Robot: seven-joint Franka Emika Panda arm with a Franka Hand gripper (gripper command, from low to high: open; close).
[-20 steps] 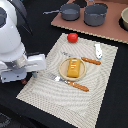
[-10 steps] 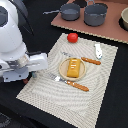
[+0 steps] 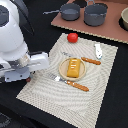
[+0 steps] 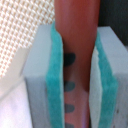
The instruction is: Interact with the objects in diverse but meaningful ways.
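1. The jaws are closing narrowly on the dark brown sausage stick [image 4: 75, 25]; both teal pads [image 4: 55, 75] are pressing on its sides, and it is filling the gap between them.
2. Risk, as a judgement: the stick is round and smooth, so it may be sliding or twisting between the pads if the arm [image 3: 15, 45] is swinging fast; the wrist view is showing only part of its length, so I cannot tell how much is hanging out, and a long overhang could be catching the placemat [image 3: 40, 95] or tipping on release.
3. A second risk: a path towards the plate [image 3: 62, 74] is crossing the fork [image 3: 70, 82], just beside the plate on its near side; a low pass could be knocking it or nudging the plate.
4. The stick is looking reddish-brown in the wrist view, cylindrical, with dark oval marks showing low on it; it is standing roughly along the pads.
5. Where it is: to the exterior view's left of the plate, at the placemat's edge, under the arm; the exterior view is hiding most of it.
6. Other items: the orange-yellow ridged block [image 3: 73, 67] is lying on the plate; the red tomato [image 3: 73, 37] is sitting beyond the plate; the white-and-blue piece [image 3: 98, 50] is lying beyond and to the exterior view's right of the plate.
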